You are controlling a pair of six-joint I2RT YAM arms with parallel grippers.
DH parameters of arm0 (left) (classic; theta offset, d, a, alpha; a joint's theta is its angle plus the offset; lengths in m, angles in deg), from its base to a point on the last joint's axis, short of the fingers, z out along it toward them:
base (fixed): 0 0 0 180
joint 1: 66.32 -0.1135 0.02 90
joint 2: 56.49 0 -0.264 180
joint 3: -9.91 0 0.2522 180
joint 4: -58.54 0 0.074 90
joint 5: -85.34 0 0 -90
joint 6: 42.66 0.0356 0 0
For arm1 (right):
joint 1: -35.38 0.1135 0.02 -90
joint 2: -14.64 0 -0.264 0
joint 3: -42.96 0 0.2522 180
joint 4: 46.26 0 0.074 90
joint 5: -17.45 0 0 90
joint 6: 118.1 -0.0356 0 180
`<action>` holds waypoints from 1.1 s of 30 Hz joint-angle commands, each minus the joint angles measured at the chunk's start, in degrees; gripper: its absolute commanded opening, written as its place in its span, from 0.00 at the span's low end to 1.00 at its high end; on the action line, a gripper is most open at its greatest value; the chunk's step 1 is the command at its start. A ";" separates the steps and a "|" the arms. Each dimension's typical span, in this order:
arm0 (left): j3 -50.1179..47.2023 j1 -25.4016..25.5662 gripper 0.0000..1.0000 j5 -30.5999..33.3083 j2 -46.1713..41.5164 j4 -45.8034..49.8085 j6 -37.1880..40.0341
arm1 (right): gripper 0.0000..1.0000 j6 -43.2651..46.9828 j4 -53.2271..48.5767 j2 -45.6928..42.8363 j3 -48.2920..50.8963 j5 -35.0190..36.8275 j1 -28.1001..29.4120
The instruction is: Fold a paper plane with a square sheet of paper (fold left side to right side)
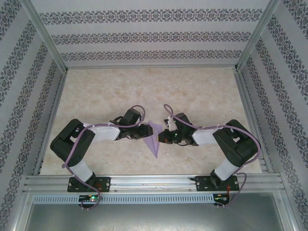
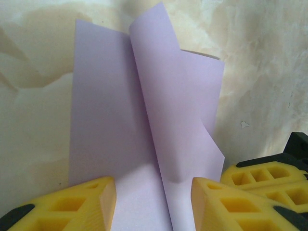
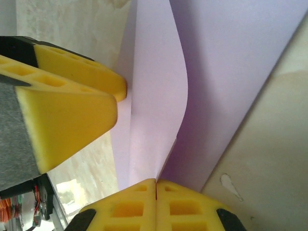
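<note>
Because the right end effector (image 3: 156, 183) is clamped on a raised flap of the square sheet of paper (image 1: 155, 139) on the counter (image 1: 144, 91), tugging could skew the crease. The left end effector (image 2: 153, 192) straddles it, fingers apart.

1. The top camera sits high behind the arm bases (image 1: 89, 183) and looks down and forward over the whole desk (image 1: 144, 91) from far off.
2. The left wrist camera looks out past the left end effector (image 2: 154, 192), low and close over the sheet of paper (image 2: 110, 96).
3. The right wrist camera faces in from the opposite side, closer yet, past the right end effector (image 3: 156, 185).
4. All three views share that sheet at mid-desk.
</note>
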 commanded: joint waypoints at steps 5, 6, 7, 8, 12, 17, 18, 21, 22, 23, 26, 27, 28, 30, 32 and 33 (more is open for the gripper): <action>-0.05 0.59 0.46 3.66 0.43 4.87 2.03 | 0.00 1.79 -1.53 1.43 -0.41 1.68 -0.32; -0.05 0.59 0.46 3.65 0.43 4.88 1.97 | 0.00 1.86 -1.60 1.56 -0.46 1.84 -0.29; -0.13 0.59 0.46 3.68 0.43 4.90 1.97 | 0.00 1.95 -1.82 1.69 -0.66 1.93 -0.34; -0.13 0.60 0.46 3.62 0.39 4.88 2.01 | 0.00 2.06 -1.95 1.86 -0.72 2.03 -0.29; -0.07 0.64 0.46 3.62 0.43 4.91 1.95 | 0.00 2.54 -2.72 2.31 -1.25 2.54 -0.29; 0.00 0.59 0.46 3.66 0.52 4.94 1.96 | 0.00 3.44 -4.30 1.81 -1.74 3.27 -0.36; -0.04 0.59 0.46 3.61 0.52 4.92 1.99 | 0.00 3.47 -4.34 1.59 -1.78 3.07 -0.32; 0.04 0.59 0.46 3.72 0.61 4.96 1.96 | 0.00 3.47 -4.24 0.50 -2.04 1.88 -0.33; -0.03 0.64 0.46 3.72 0.61 4.98 2.00 | 0.00 3.47 -4.24 0.07 -2.00 1.71 -0.29; 0.02 0.63 0.46 3.74 0.61 4.88 1.99 | 0.00 3.47 -4.32 -0.54 -1.96 1.69 -0.32; -0.11 0.61 0.46 3.53 0.69 4.85 1.93 | 0.00 3.51 -4.54 -1.53 -1.94 1.78 -0.41; -0.12 0.61 0.46 3.59 0.69 4.76 1.90 | 0.00 3.55 -4.59 -1.64 -1.87 1.86 -0.34; -0.09 0.60 0.46 3.56 0.63 4.80 1.99 | 0.00 3.55 -4.58 -1.65 -1.87 1.95 -0.37; -0.14 0.59 0.46 3.59 0.61 4.69 1.97 | 0.00 3.55 -4.50 -1.49 -1.95 1.95 -0.38; -0.14 0.68 0.47 3.56 0.61 4.72 1.98 | 0.00 3.55 -4.59 -1.21 -2.04 2.04 -0.34; -0.15 0.61 0.47 3.54 0.60 4.66 2.03 | 0.00 3.55 -4.59 -1.08 -2.17 2.19 -0.36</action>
